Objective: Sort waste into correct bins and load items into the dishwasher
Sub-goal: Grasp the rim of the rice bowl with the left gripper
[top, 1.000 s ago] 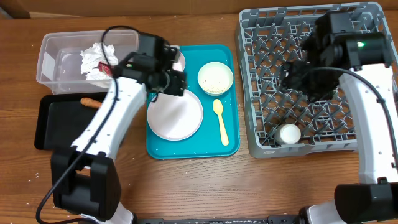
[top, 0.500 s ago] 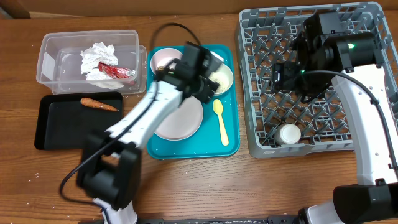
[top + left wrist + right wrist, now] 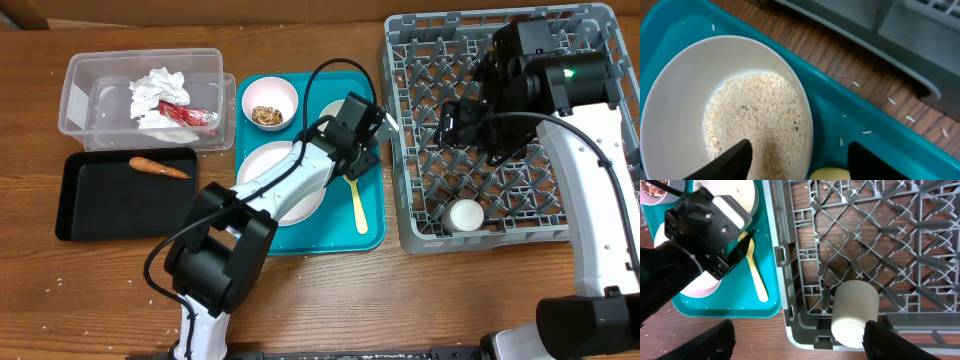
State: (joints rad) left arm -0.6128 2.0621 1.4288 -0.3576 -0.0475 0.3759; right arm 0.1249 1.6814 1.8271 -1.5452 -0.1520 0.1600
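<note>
My left gripper [image 3: 360, 135] [image 3: 800, 167] is open low over the right rim of a pale bowl [image 3: 685, 85] of white rice [image 3: 755, 115] on the teal tray; the yellow spoon [image 3: 357, 205] [image 3: 830, 175] has its tip between the fingers. A second bowl [image 3: 268, 103] holds a brown food lump. The round plate [image 3: 280, 190] lies partly under my left arm. My right gripper [image 3: 470, 120] [image 3: 800, 342] is open and empty above the grey dish rack [image 3: 500, 130], where the white cup [image 3: 465, 215] [image 3: 855, 312] lies.
The clear tub [image 3: 90, 80] holds crumpled napkins [image 3: 155, 92] and a red wrapper [image 3: 190, 116]. The black tray [image 3: 100, 205] holds the carrot piece [image 3: 158, 167]. Loose rice grains lie on the table between the teal tray [image 3: 300, 240] and the rack.
My left arm has swung right, across the teal tray to the rice bowl, uncovering the bowl with the brown lump. My right arm has barely moved.
</note>
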